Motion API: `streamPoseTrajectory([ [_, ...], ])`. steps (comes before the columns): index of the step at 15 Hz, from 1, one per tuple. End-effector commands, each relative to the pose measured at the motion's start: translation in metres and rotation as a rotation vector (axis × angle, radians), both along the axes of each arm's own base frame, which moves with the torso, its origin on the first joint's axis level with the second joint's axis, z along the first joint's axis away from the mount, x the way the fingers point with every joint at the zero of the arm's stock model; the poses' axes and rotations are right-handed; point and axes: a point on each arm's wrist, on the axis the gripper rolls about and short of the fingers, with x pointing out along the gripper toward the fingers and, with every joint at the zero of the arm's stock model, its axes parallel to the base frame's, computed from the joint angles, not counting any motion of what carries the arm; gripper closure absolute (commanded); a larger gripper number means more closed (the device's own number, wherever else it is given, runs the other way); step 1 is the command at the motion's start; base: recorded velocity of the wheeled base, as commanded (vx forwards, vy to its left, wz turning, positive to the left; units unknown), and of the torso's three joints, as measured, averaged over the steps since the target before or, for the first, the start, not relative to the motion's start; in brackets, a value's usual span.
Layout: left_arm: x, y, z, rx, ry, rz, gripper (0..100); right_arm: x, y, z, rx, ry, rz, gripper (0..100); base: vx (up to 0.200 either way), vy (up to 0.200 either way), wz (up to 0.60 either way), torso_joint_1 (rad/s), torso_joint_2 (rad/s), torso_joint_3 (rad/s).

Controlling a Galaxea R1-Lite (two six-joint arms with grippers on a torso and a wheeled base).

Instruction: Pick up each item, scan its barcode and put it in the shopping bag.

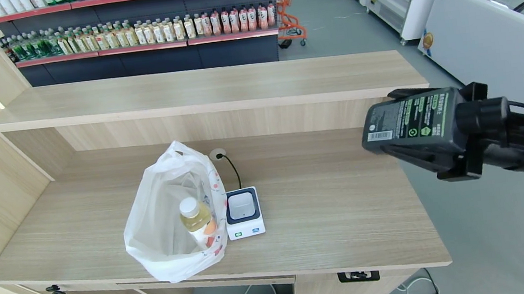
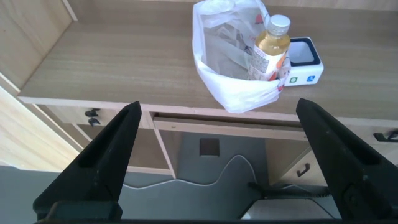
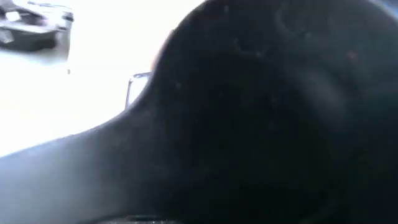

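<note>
— Shopping bag (image 1: 162, 227): where does it sit, and where are your claws?

— Entry, left to right. My left claw (image 2: 214, 168) hangs just off the desk's (image 1: 346, 196) front edge, fingers spread wide, nothing between them. The bag stands near the front edge, left of centre, mouth open upward. One bottle (image 1: 196, 218) with a white cap is upright inside it. The scanner (image 1: 244, 212) is just beside the bag's right side, window facing up. My right claw (image 1: 430, 130) is off the desk's right edge, in the air, clenched on a dark bottle (image 1: 406, 118). The dark bottle's free end points toward the desk, and the barcode on that end faces up.

— Step in hand?

— Judged: the dark bottle is picked up but not yet scanned. It is well apart from the scanner.

— Next move?

— Carry the dark bottle leftward over the desk and turn the wrist so the barcode faces down onto the scanner window. Hold it near and level. After that, shift over the bag's mouth and release, keeping clear of the other bottle's cap.
</note>
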Motion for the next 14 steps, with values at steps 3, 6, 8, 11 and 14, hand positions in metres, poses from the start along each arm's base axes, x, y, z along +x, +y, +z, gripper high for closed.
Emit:
streamPoseTrajectory([
  [3,0.0,0.0,0.0,0.0,0.001,0.0,0,-0.04,0.038,0.027,0.0,-0.182,0.229,100,0.0,0.0,0.0,0.0,0.0,0.0],
  [6,0.0,0.0,0.0,0.0,0.001,0.0,0,-0.054,0.052,0.034,-0.001,-0.223,0.346,100,0.0,0.0,0.0,0.0,0.0,0.0],
  [8,0.0,0.0,0.0,0.0,0.001,0.0,0,-0.067,0.062,0.036,-0.002,-0.271,0.425,100,0.0,0.0,0.0,0.0,0.0,0.0],
  [11,0.0,0.0,0.0,0.0,0.001,0.0,0,-0.088,0.071,0.041,0.018,-0.303,0.511,100,0.0,0.0,0.0,0.0,0.0,0.0],
  [14,0.0,0.0,0.0,0.0,0.001,0.0,0,-0.092,0.075,0.038,0.015,-0.306,0.536,100,0.0,0.0,0.0,0.0,0.0,0.0],
])
